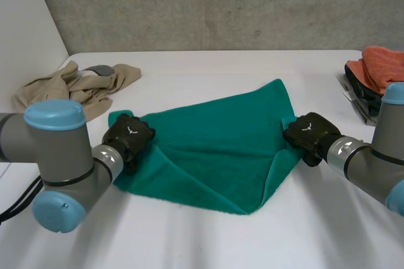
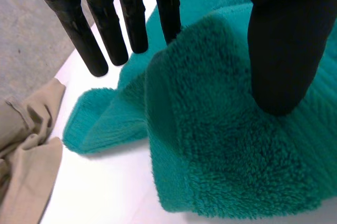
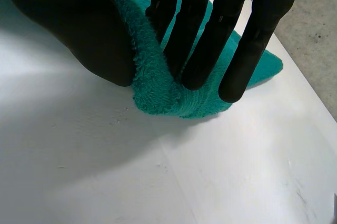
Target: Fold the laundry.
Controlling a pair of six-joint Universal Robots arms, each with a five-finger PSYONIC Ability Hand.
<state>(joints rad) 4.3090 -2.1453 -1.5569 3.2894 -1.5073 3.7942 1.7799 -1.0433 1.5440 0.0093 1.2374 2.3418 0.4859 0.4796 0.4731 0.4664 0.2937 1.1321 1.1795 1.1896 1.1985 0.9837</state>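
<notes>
Teal terry is lying across the middle of the white table [image 1: 189, 237]: the teal towel [image 1: 214, 149] is spreading out partly folded, with 1 flap doubling over along the edge nearest me. My left hand [image 1: 128, 137] is sitting on its left corner and my right hand [image 1: 307, 131] on its right corner, so both are crowding the 2 ends of the cloth.

Around it, a crumpled beige garment [image 1: 69, 89] with a grey patch is lying at the far left, apart from the towel, though just beside my left hand's corner. At the far right an orange cloth [image 1: 384, 64] is resting on dark folded cloths, well apart from the towel. A grey concrete wall [image 1: 208, 4] is standing behind the table.

My left hand is pinching a raised ridge of towel: the thumb is pressing down on the pile while straight fingers [image 2: 89, 40] are reaching past it, the nearest 1 dipping behind the ridge. My right hand is pinching the towel's edge between its thumb and straight fingers [image 3: 205, 34], the cloth bunching up off the table there.

Both palms are hiding the towel corners under them in the head view. The orange cloth and the dark cloths under it are being cut off at the side, so I cannot tell what those dark cloths are. My left arm [image 1: 57, 155] is covering the near-left table.
</notes>
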